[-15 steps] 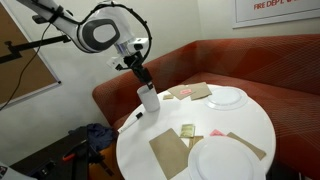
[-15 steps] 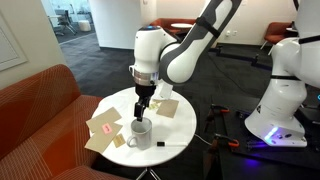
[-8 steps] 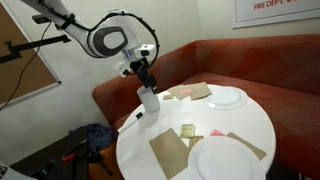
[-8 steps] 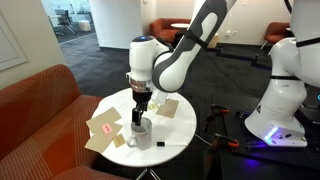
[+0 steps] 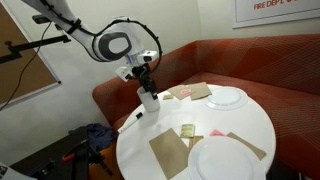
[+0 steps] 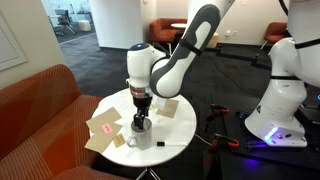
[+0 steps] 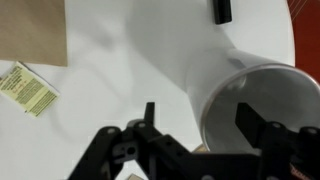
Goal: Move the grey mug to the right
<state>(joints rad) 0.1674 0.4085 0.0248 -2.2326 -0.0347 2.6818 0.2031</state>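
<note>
The grey mug (image 5: 149,101) is a small pale cylinder standing upright near the edge of the round white table (image 5: 200,128); it also shows in an exterior view (image 6: 140,129). My gripper (image 5: 148,88) is lowered over its rim, also seen in an exterior view (image 6: 141,117). In the wrist view the mug (image 7: 235,85) fills the right side. The gripper (image 7: 200,122) is open, with one finger outside the mug's wall and the other over its inside. The fingers straddle the rim without visibly pinching it.
Two white plates (image 5: 228,97) (image 5: 226,157) lie on the table, with brown napkins (image 5: 168,152), a small packet (image 5: 187,131) and a black marker (image 7: 222,10). An orange sofa (image 5: 250,62) curves behind the table. A white robot base (image 6: 285,100) stands beyond the table.
My gripper has come down from above the mug until its fingers reach around the rim. The mug has not moved.
</note>
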